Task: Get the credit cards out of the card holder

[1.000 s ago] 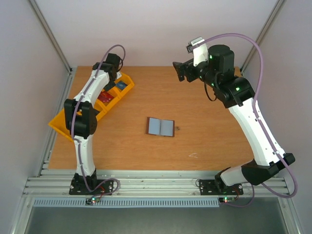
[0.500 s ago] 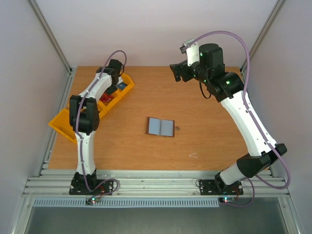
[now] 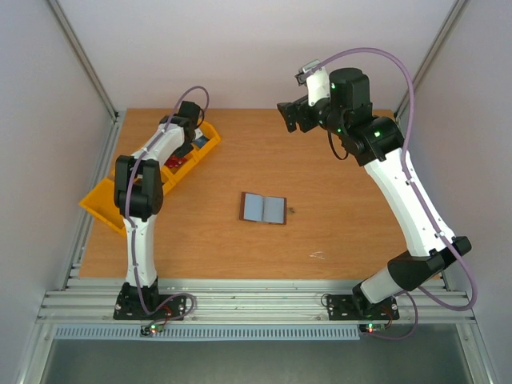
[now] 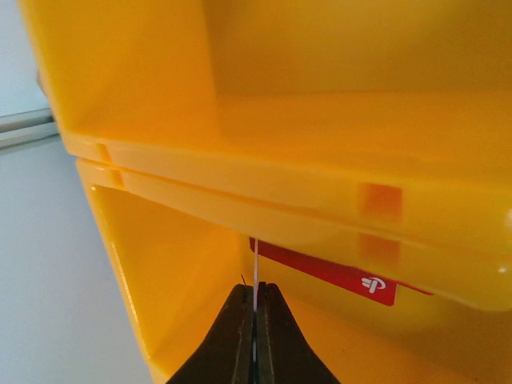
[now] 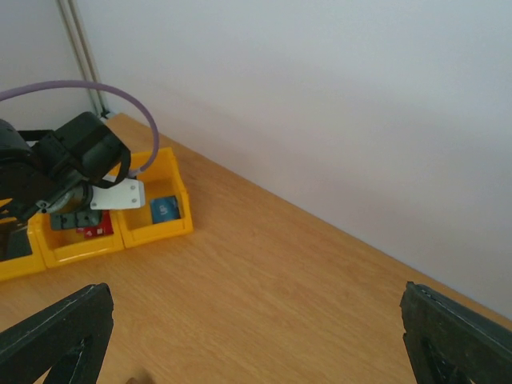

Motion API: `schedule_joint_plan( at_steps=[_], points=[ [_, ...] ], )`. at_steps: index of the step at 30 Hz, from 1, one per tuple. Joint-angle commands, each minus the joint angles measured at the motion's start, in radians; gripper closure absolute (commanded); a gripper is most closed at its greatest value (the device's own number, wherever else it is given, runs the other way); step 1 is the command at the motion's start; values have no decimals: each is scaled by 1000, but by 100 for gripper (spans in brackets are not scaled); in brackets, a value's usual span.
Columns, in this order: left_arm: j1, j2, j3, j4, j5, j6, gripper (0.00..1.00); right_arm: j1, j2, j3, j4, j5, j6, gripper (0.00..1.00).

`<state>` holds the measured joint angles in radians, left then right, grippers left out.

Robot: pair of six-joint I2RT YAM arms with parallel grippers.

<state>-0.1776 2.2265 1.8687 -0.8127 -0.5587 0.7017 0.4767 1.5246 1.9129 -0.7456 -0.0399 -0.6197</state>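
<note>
My left gripper (image 4: 255,300) is down inside the yellow bins (image 4: 160,264), jaws pinched narrow on a thin pale sliver. I think it's a credit card (image 4: 255,272) seen edge-on, though this view is too close to be sure. A red card (image 4: 324,272) lies flat in the compartment just beyond. The card holder (image 3: 263,208) sits open mid-table (image 3: 344,232), lining up, well apart from both arms. My right gripper (image 5: 254,320) hangs high over the far side, fingers spread wide, holding nothing.

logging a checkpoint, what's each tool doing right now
left tool: closed on a thin credit card, seen edge-on, at the yellow bin
right tool: open, holding nothing
</note>
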Motion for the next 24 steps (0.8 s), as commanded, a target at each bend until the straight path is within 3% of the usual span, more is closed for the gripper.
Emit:
schedule_joint_plan(
  at_steps=[1,5,6,7,9,24],
  points=[
    [6,18,-32,51,-3,25,100,-4,-24,9,-5,-48,-17,2],
    [6,24,-36,41,-3,26,99,-4,-36,4,-5,-61,-19,1],
    [7,23,-36,36,-1,23,93,-4,-39,1,-3,-62,-18,1],
    [7,20,-36,31,1,18,79,-4,-41,-1,-3,-61,-18,1],
    [7,13,-33,19,7,7,67,-4,-44,-3,-4,-61,-17,2],
    [12,-27,-9,-11,71,-8,23,-4,-59,4,-9,-80,-2,2]
  ],
)
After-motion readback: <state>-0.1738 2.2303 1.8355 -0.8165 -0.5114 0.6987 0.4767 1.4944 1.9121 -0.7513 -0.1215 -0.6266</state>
